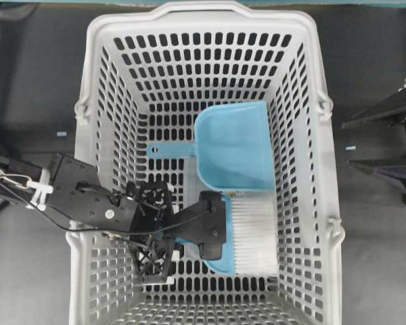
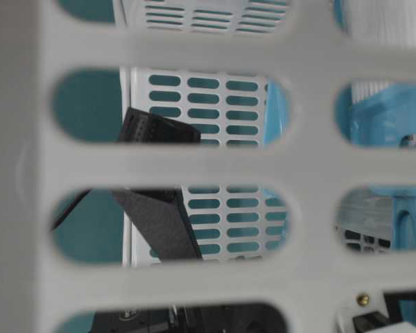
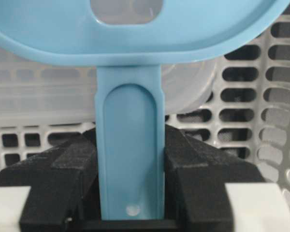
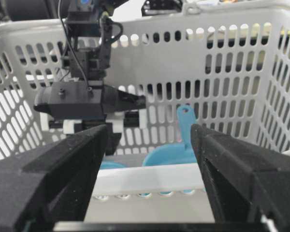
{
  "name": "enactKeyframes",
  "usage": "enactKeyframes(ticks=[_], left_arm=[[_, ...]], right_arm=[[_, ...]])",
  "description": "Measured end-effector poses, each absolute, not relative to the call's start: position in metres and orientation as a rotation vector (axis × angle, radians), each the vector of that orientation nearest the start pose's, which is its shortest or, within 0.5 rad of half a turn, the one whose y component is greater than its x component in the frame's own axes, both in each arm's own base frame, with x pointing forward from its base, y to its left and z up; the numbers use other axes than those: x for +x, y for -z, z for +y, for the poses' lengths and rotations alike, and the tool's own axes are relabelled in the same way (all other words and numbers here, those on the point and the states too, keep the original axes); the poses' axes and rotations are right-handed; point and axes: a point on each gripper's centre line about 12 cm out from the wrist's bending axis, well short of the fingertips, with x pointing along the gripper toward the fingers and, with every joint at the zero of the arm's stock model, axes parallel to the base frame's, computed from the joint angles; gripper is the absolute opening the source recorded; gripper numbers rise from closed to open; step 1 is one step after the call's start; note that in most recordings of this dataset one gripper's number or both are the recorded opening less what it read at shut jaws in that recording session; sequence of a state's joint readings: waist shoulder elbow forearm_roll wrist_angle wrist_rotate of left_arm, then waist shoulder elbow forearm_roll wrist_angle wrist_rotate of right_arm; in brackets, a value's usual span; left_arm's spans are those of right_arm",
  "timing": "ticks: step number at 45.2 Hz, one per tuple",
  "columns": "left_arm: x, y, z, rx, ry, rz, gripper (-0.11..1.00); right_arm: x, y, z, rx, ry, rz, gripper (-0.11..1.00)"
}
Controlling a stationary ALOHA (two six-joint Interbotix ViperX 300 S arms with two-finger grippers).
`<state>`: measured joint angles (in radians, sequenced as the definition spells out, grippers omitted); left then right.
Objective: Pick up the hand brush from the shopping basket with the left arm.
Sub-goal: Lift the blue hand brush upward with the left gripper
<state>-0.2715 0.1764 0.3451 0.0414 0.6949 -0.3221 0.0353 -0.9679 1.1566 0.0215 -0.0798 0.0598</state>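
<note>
The light-blue hand brush with white bristles lies low in the light-grey shopping basket, near its front. My left gripper reaches into the basket from the left and is shut on the brush's thin handle; both black pads press its sides, and the rounded head fills the top of that view. I cannot tell whether the brush is off the floor. My right gripper is open and empty outside the basket's right wall, also seen in its own view.
A light-blue dustpan lies in the basket just behind the brush, its handle pointing left. The basket walls surround the left gripper. The near wall blocks most of the table-level view.
</note>
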Motion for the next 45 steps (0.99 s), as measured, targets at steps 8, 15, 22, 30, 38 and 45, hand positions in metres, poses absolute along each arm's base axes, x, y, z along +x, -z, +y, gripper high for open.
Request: enactKeyframes(ticks=[8, 15, 22, 30, 38, 45], left_arm=[[0.399, -0.153, -0.108, -0.070, 0.040, 1.219, 0.24], [0.403, -0.173, -0.109, -0.080, 0.048, 1.176, 0.24], [0.404, -0.220, -0.109, -0.095, 0.059, 1.106, 0.24], [0.393, -0.286, -0.105, -0.110, 0.067, 1.038, 0.24], [0.376, -0.362, -0.098, -0.132, 0.076, 0.939, 0.24], [0.367, -0.403, -0.093, -0.115, 0.099, 0.866, 0.24]], right_arm=[[0.199, -0.277, 0.007, 0.079, -0.029, 0.110, 0.67], [0.199, -0.276, 0.006, 0.082, -0.027, 0.115, 0.67], [0.198, -0.275, 0.007, 0.107, -0.027, 0.115, 0.67], [0.198, -0.273, 0.007, 0.128, -0.026, 0.120, 0.67], [0.198, -0.273, 0.007, 0.128, -0.026, 0.120, 0.67], [0.198, -0.273, 0.006, 0.128, -0.024, 0.122, 0.67]])
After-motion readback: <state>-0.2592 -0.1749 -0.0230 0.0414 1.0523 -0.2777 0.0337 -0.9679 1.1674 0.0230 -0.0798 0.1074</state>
